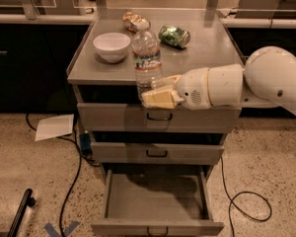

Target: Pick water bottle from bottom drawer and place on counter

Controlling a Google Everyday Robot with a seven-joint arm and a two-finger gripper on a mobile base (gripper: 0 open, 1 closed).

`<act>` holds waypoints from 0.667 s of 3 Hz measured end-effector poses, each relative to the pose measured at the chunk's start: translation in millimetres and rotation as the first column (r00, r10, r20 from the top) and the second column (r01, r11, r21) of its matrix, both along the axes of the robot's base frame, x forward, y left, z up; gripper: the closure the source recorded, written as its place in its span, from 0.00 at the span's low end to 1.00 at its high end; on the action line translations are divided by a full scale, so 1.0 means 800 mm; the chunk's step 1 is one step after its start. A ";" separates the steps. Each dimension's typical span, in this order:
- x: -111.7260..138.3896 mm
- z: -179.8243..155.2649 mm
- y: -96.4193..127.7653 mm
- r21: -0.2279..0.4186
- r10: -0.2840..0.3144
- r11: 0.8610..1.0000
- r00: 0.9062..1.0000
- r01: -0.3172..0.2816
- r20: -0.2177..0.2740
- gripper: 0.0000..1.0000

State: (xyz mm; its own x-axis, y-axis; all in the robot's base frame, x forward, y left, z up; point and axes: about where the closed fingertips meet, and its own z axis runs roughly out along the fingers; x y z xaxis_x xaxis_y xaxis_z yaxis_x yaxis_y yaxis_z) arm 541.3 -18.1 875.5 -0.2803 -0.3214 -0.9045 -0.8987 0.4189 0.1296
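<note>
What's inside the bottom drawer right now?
The bottom drawer stands open, showing only bare grey floor; its back part lies shadowed under the cabinet. The gripper holds the water bottle at the counter edge.
</note>
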 end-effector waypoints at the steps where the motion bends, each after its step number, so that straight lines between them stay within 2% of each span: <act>1: 0.038 0.022 0.013 0.010 -0.046 0.999 0.999 0.046 0.018 1.00; 2: 0.038 0.022 0.013 0.010 -0.046 0.999 0.999 0.046 0.018 1.00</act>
